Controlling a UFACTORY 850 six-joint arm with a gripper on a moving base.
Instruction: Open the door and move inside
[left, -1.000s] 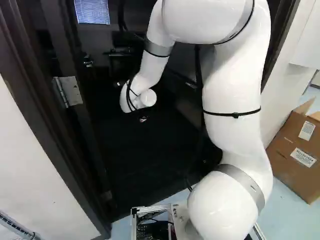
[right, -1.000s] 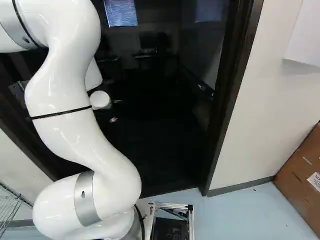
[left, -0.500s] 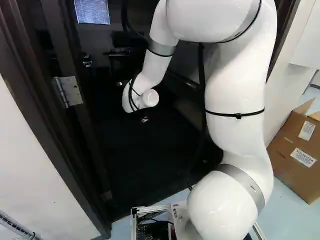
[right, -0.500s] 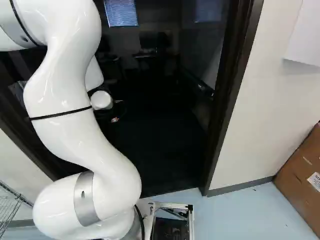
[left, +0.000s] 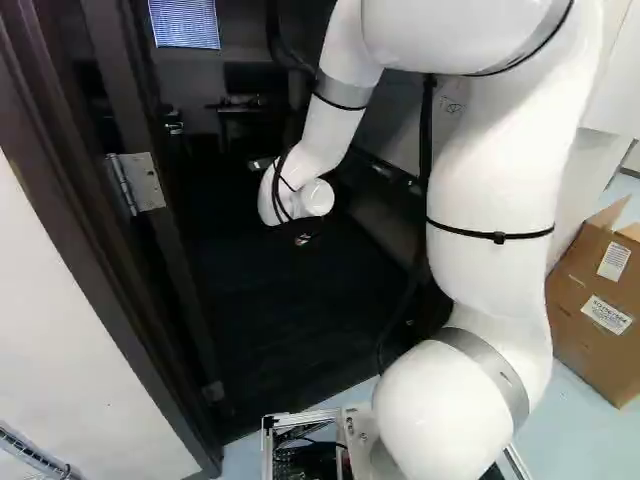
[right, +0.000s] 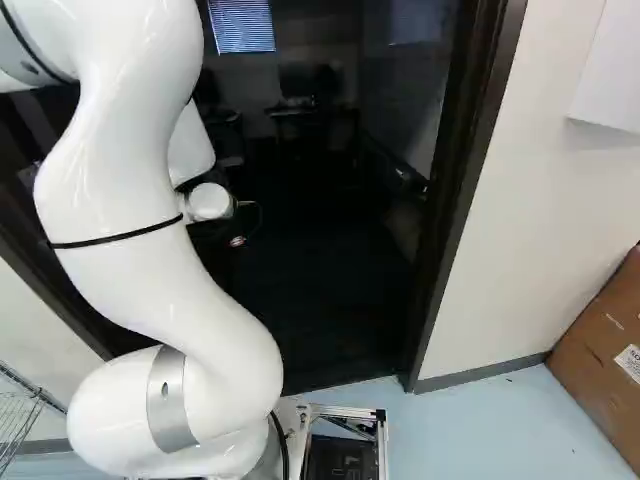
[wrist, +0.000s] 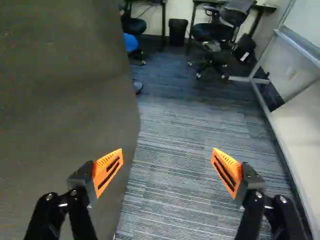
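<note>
In the right base view a small part of my gripper (right: 237, 241) shows dimly inside the dark doorway, just past the wrist. In the wrist view the gripper (wrist: 167, 167) stands open, its orange pads wide apart with only carpet and door surface beyond. The door (wrist: 65, 90) is a broad dark panel, swung inward; one finger stands in front of its face near the free edge, the other over the carpet. Whether that finger touches the panel I cannot tell. A metal hinge (left: 138, 183) shows at the left of the left base view. No handle is visible.
The dark door frame (right: 478, 170) borders a white wall. Beyond lie striped carpet (wrist: 175, 170), office chairs (wrist: 215, 32), a bin (wrist: 178, 32) and a whiteboard on a metal stand (wrist: 300, 110). A cardboard box (left: 600, 300) stands outside, right of the doorway.
My arm's upper part and wrist have shifted to the right in the left base view, and the wrist slightly right in the right base view. The base has not moved.
</note>
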